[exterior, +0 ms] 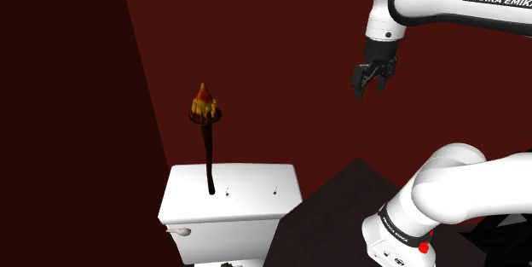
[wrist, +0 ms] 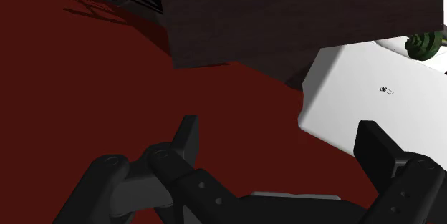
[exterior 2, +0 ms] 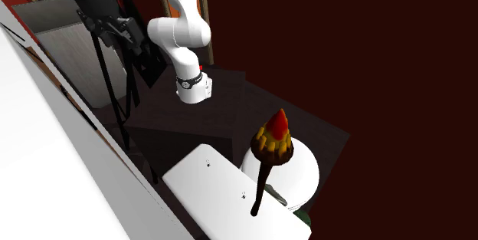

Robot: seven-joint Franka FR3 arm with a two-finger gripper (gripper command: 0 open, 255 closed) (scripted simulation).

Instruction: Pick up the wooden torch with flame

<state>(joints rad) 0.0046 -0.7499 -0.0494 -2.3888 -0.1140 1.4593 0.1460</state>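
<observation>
Tool (exterior: 372, 82): black, two fingers, hanging in the air off the white arm (exterior: 443, 1) with nothing in its grip. In the wrist view the fingers (wrist: 185, 137) stand wide apart, with red floor (wrist: 86, 94) between them.

Torch (exterior: 208, 150): dark slim shaft, upright, widening to a cup at the top that carries a yellow and red flame (exterior: 203, 100). It stands well apart from the tool, lower than it and toward the shoulder view's left. Its foot rests on the tank (exterior: 256, 180). In the second exterior view the torch (exterior 2: 263, 177) stands near the tank's (exterior 2: 207, 192) edge by the bowl (exterior 2: 302, 173).

Tank: white, flat lid, lever (exterior: 179, 231) on its front. It sits below the tool and away from it. In the wrist view its lid (wrist: 351, 94) lies past the right finger.

Stand (exterior: 341, 197): dark box carrying the arm's base, beside the tank and below the tool.

Green thing (wrist: 423, 44): small, at the tank's far edge from the tool; what it is cannot be made out.

Wall (exterior: 281, 43): dark red, behind torch and tool.
</observation>
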